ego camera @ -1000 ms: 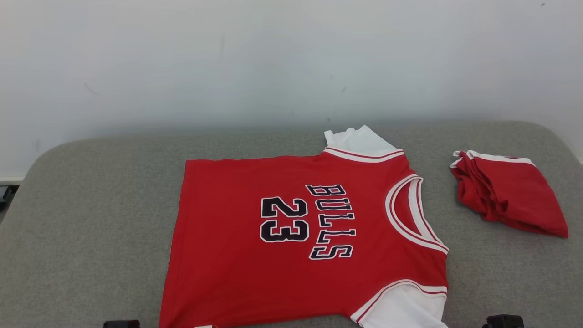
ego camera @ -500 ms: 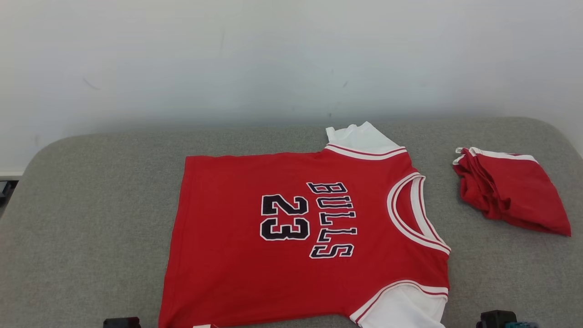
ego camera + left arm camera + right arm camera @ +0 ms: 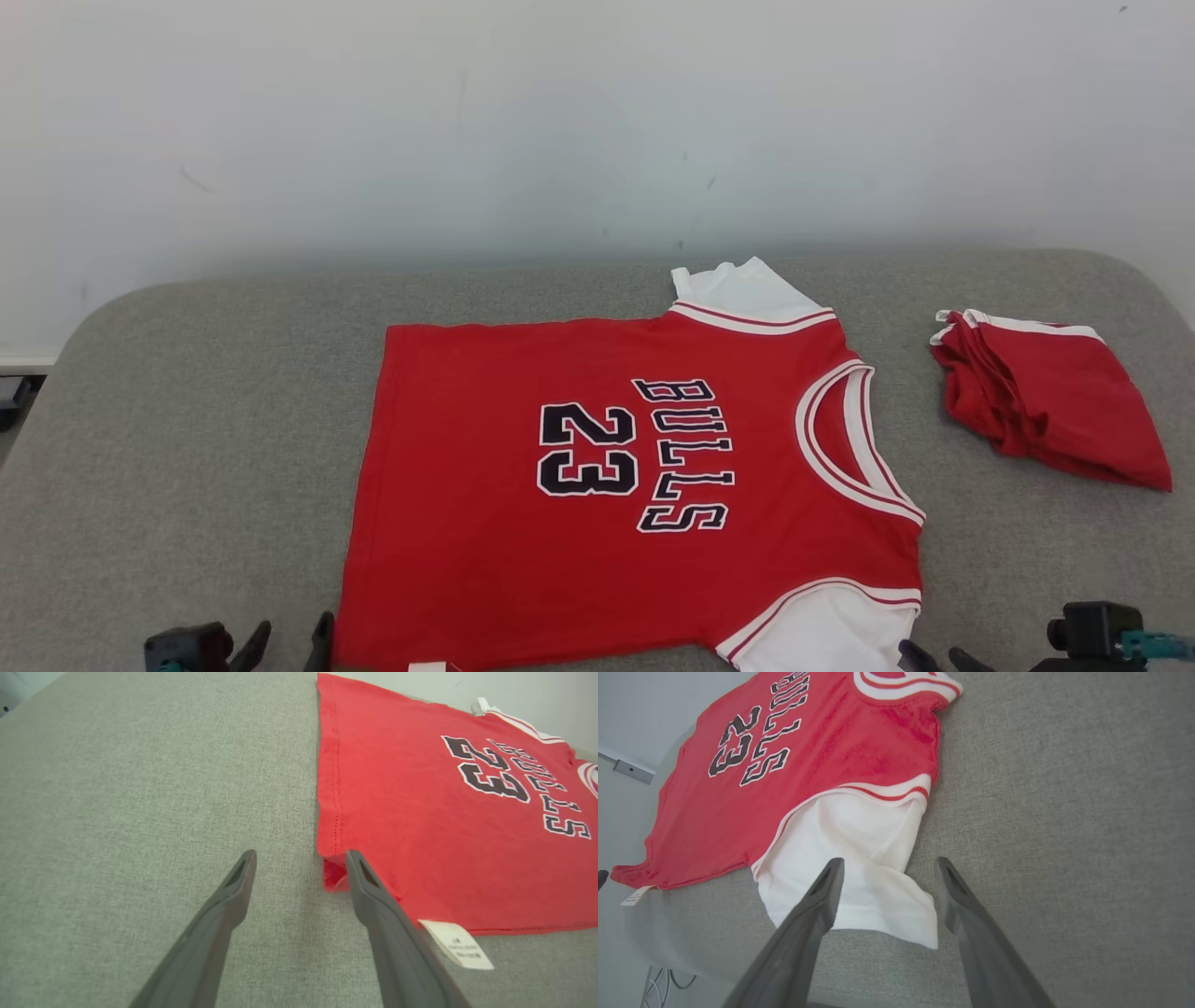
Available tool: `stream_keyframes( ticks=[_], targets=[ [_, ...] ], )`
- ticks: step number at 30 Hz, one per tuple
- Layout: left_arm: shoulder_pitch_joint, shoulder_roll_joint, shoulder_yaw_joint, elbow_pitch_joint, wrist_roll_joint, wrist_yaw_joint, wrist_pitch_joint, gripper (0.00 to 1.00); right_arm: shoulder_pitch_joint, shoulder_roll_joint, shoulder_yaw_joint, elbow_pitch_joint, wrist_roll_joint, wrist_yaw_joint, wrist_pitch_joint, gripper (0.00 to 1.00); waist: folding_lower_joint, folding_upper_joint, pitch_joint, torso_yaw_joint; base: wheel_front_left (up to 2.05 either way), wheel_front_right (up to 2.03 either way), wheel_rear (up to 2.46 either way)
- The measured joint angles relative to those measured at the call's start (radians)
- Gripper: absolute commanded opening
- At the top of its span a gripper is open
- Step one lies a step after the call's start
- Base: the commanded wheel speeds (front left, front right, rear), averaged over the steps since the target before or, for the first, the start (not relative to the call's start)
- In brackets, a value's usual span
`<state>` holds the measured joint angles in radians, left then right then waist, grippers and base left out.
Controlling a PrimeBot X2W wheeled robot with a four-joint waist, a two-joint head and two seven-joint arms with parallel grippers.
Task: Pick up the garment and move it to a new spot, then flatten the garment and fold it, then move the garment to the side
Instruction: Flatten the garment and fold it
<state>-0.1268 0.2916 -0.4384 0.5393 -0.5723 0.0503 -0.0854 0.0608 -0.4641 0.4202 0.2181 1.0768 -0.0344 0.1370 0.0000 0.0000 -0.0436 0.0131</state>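
Note:
The garment (image 3: 607, 467) is a red jersey with white sleeves and black "BULLS 23" lettering, lying flat on the grey padded surface (image 3: 187, 420), collar to the right. My left gripper (image 3: 291, 639) stands open at the jersey's near left hem corner. In the left wrist view the left gripper (image 3: 300, 856) holds nothing, and its right finger lies over the corner of the jersey (image 3: 420, 812). My right gripper (image 3: 934, 653) is open by the near white sleeve. In the right wrist view the right gripper (image 3: 889, 863) straddles the sleeve end of the jersey (image 3: 808, 765) without gripping it.
A second red and white garment (image 3: 1046, 401) lies folded at the right of the surface. A white wall (image 3: 560, 121) rises behind. A white label (image 3: 455, 945) sticks out from the jersey's near hem. The surface's near edge runs close under the right gripper.
Both grippers have opened and their fingers have risen into the bottom of the head view. The jersey lies as before; the camera has shifted slightly.

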Motion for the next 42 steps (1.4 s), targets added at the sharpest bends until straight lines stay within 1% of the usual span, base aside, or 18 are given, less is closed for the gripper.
stream_keyframes(
  ticks=[4,6,8,10,13,14,16,19,21,23,26,28,30,36,42],
  targets=[
    [0.002,0.011,0.020,-0.053,0.000,0.013,-0.031,1.00,0.015,-0.036,-0.030,-0.076,0.009,-0.002,-0.013,1.00,0.0000,0.0000,-0.005,-0.001,0.00,0.00,0.00],
    [0.006,0.017,0.029,-0.080,0.002,0.021,-0.044,1.00,0.016,-0.049,-0.045,-0.109,0.006,-0.011,-0.028,1.00,0.0000,0.0000,-0.007,-0.003,0.00,0.00,0.00],
    [0.023,0.023,0.046,-0.112,0.001,0.030,-0.067,1.00,0.009,-0.054,-0.056,-0.145,-0.026,-0.020,-0.054,1.00,0.0000,0.0000,-0.008,-0.007,0.00,0.00,0.00],
    [0.035,0.024,0.057,-0.139,0.002,0.039,-0.087,1.00,-0.002,-0.046,-0.082,-0.173,-0.037,-0.028,-0.097,1.00,0.0000,0.0000,-0.008,-0.012,0.00,0.00,0.00],
    [0.041,0.016,0.081,-0.190,0.007,0.050,-0.125,1.00,-0.046,-0.038,-0.104,-0.196,-0.093,-0.043,-0.158,1.00,0.0000,0.0000,-0.006,-0.020,0.00,0.00,0.00],
    [0.041,0.011,0.093,-0.207,0.007,0.056,-0.134,1.00,-0.060,-0.029,-0.114,-0.202,-0.095,-0.045,-0.181,1.00,0.0000,0.0000,-0.005,-0.023,0.00,0.00,0.00],
    [0.042,0.000,0.110,-0.237,0.011,0.061,-0.143,1.00,-0.083,-0.025,-0.115,-0.214,-0.142,-0.046,-0.224,1.00,0.0000,0.0000,-0.002,-0.029,0.00,0.00,0.00],
    [0.063,-0.011,0.147,-0.272,0.013,0.068,-0.154,1.00,-0.113,0.008,-0.144,-0.211,-0.164,-0.058,-0.299,1.00,0.0000,0.0001,0.004,-0.040,0.00,0.00,0.00],
    [0.084,-0.027,0.168,-0.290,0.026,0.073,-0.154,1.00,-0.127,0.009,-0.145,-0.202,-0.221,-0.064,-0.341,1.00,0.0000,0.0000,0.009,-0.048,0.00,0.00,0.00],
    [0.092,-0.043,0.171,-0.302,0.046,0.073,-0.155,1.00,-0.129,0.012,-0.160,-0.188,-0.239,-0.072,-0.381,1.00,0.0000,0.0000,0.014,-0.054,0.00,0.00,0.00],
    [0.095,-0.053,0.174,-0.311,0.063,0.073,-0.157,1.00,-0.127,0.011,-0.165,-0.172,-0.265,-0.073,-0.384,1.00,0.0000,0.0001,0.018,-0.057,0.00,0.00,0.00],
    [0.104,-0.055,0.185,-0.317,0.075,0.073,-0.162,1.00,-0.125,0.011,-0.161,-0.157,-0.302,-0.077,-0.384,1.00,0.0000,0.0000,0.021,-0.060,0.00,0.00,0.00],
    [0.108,-0.052,0.191,-0.317,0.113,0.074,-0.162,1.00,-0.117,0.010,-0.161,-0.149,-0.333,-0.080,-0.384,1.00,0.0000,0.0000,0.022,-0.062,0.00,0.00,0.00],
    [0.150,-0.093,0.249,-0.322,0.175,0.074,-0.162,1.00,-0.062,0.029,-0.196,-0.120,-0.366,-0.089,-0.385,1.00,0.0000,0.0001,0.021,-0.065,0.00,0.00,0.00],
    [0.165,-0.130,0.254,-0.331,0.220,0.074,-0.162,1.00,-0.046,0.054,-0.181,-0.092,-0.395,-0.089,-0.385,1.00,0.0000,0.0001,0.015,-0.071,0.00,0.00,0.00]
  ],
)
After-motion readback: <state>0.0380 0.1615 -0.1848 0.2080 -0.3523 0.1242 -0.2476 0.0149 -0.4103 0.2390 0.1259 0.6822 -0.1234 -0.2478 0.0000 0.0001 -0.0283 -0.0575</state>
